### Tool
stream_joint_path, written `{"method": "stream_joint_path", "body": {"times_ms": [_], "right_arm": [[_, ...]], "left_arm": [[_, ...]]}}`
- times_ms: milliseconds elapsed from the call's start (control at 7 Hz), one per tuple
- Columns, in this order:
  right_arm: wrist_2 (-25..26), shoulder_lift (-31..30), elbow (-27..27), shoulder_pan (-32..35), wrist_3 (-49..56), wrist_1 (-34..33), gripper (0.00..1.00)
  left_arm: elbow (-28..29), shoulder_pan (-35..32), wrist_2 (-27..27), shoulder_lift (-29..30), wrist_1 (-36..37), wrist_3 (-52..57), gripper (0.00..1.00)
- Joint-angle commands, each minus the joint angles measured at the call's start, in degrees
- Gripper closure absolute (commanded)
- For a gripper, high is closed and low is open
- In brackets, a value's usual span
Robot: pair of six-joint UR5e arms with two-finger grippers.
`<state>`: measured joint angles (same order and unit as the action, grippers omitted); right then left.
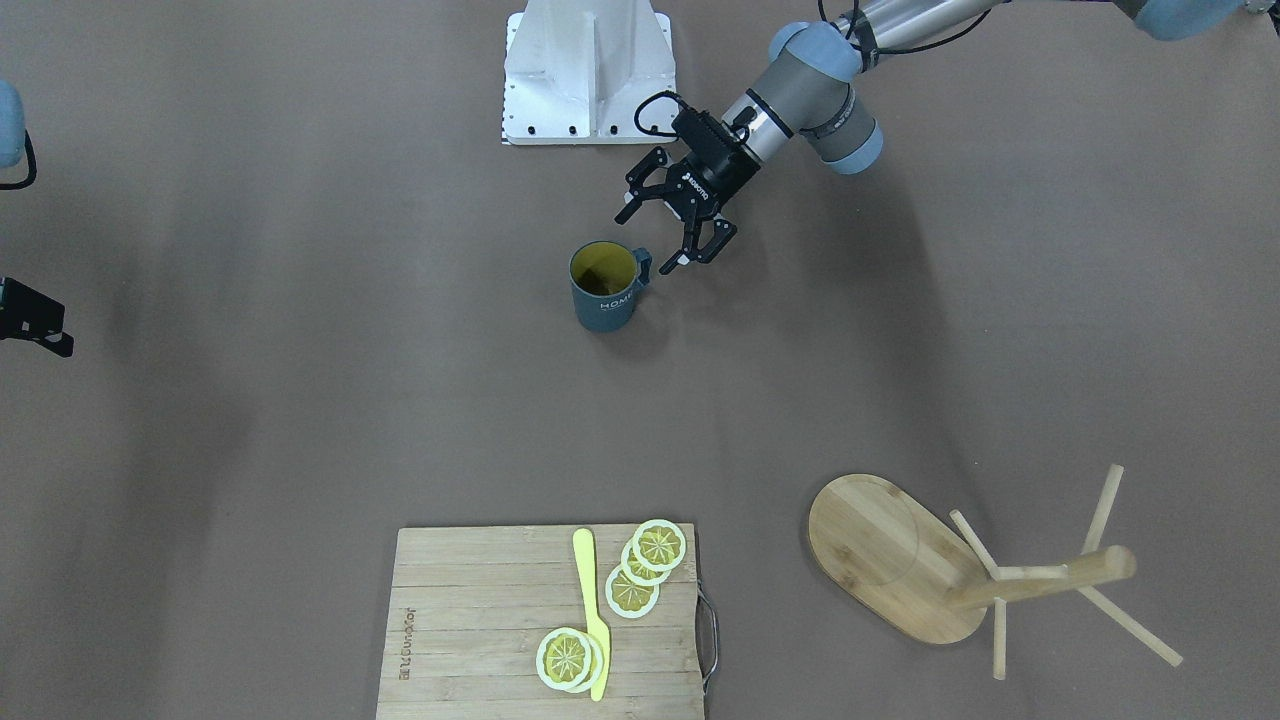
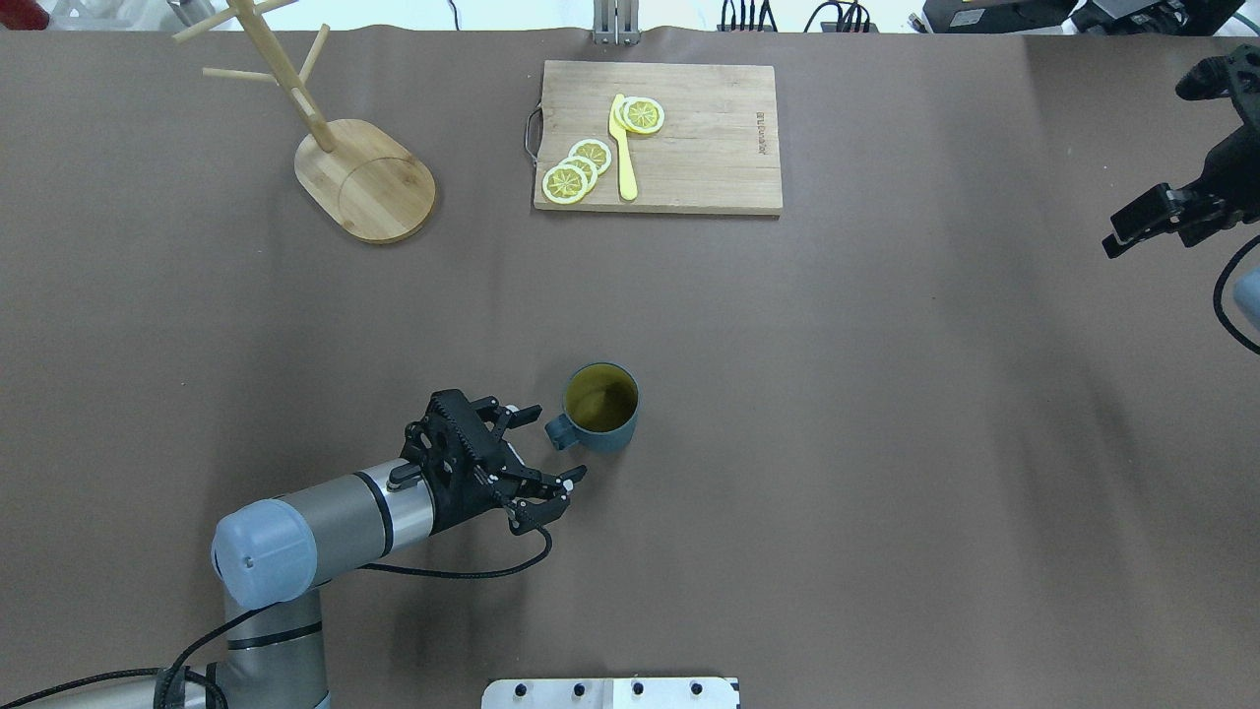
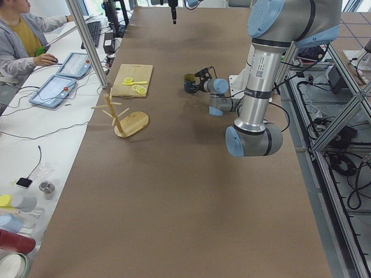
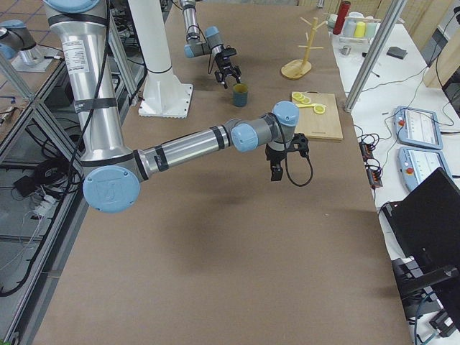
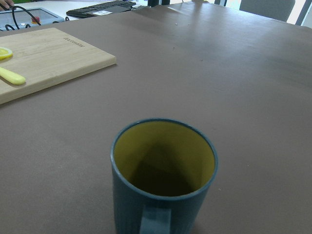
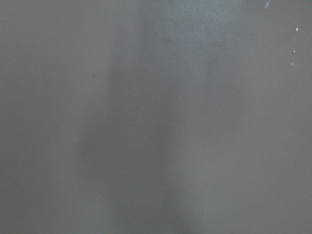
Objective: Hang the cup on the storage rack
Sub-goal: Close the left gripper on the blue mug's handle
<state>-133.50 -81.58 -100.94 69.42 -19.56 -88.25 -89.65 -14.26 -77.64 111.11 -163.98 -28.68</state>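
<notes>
The storage rack [image 2: 366, 184] stands upright on its oval base, well ahead of the left gripper [image 2: 558, 443] and off to its left side, near the cutting board. The left gripper hangs low over the brown table [image 2: 886, 443] with its jaws spread wide and nothing between them. The cup [image 2: 600, 409] stands upright just beyond its fingertips, yellow inside showing, its squared handle turned back toward the gripper (no contact between handle and fingers can be made out). Well past the cup, farther from the hand, lies a wooden cutting board [image 2: 709, 148] carrying lemon slices [image 2: 581, 167] and a yellow knife [image 2: 622, 148]. Far off to the right, the right gripper [image 2: 1122, 234] hangs above bare table, well apart from the cup; its fingers are parted.
</notes>
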Motion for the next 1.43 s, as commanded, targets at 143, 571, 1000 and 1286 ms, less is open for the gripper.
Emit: {"method": "stream_joint_path", "body": {"times_ms": [143, 571, 1000, 1286], "right_arm": [[-0.27, -1.12, -0.57, 0.28, 0.05, 0.70, 0.00], [-1.06, -1.30, -0.66, 1.42, 0.14, 0.80, 0.00], [-1.15, -1.65, -0.57, 2.12, 0.92, 0.80, 0.00], [-1.41, -1.66, -0.57, 2.30, 1.02, 0.80, 0.00]], "left_arm": [[0.18, -0.41, 0.03, 0.16, 0.06, 0.03, 0.22], [0.18, -1.12, 0.64, 0.16, 0.15, -0.06, 0.33], [0.44, -1.12, 1.35, 0.51, 0.15, -0.84, 0.80], [-0.08, -1.29, 1.35, -0.18, -0.72, -6.07, 1.00]]}}
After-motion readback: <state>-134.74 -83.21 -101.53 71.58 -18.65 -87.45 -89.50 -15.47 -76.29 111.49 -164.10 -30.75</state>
